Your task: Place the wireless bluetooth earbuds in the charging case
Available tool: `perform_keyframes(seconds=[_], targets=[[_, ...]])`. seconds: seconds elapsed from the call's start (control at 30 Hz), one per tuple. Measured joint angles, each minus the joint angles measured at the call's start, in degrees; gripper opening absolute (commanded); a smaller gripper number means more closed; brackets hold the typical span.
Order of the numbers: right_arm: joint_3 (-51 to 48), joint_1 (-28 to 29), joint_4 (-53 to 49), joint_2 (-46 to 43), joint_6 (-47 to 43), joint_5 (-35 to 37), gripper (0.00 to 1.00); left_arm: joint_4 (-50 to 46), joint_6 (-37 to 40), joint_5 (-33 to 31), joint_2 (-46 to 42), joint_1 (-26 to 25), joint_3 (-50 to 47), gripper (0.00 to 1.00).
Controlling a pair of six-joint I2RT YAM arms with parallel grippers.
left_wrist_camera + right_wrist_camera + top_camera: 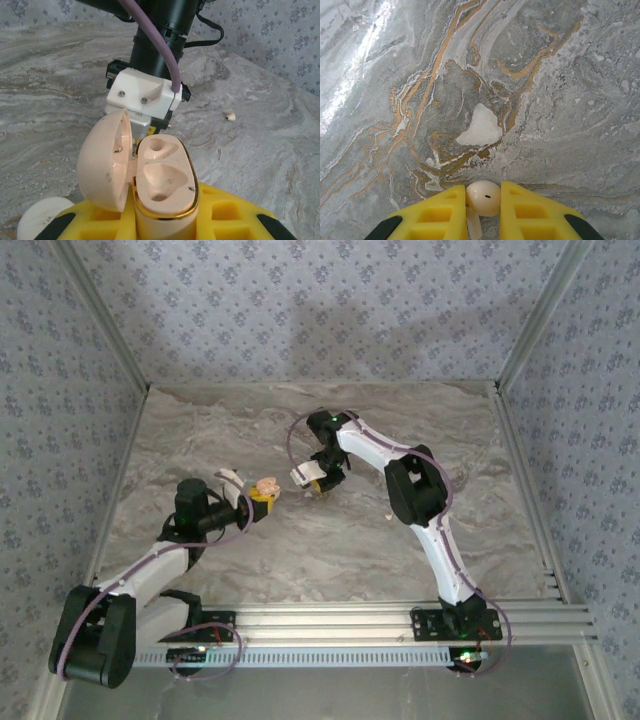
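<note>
Charging case (165,187): glossy cream, gold-rimmed; earbud (483,197) smooth, rounded.

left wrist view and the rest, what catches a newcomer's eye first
The open case, both sockets empty, sits clamped in the left gripper. The right gripper pinches one white earbud over the marbled table. A second earbud lies loose on the table beyond the case.
</note>
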Motion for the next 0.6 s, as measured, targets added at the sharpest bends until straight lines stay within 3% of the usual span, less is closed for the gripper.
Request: perform_keyframes(seconds=[0.3,0.6], targets=[[-16.13,-1.77,8.13,-14.60,6.86,-8.24,0.19,-0.52,1.11,0.20,0.11,-1.53,0.00,0.15],[-41.88,-9.01,28.39,-39.74,25.29,-24.65,0.20,3.69,1.25,-0.59,5.05,-8.79,0.07,0.15]])
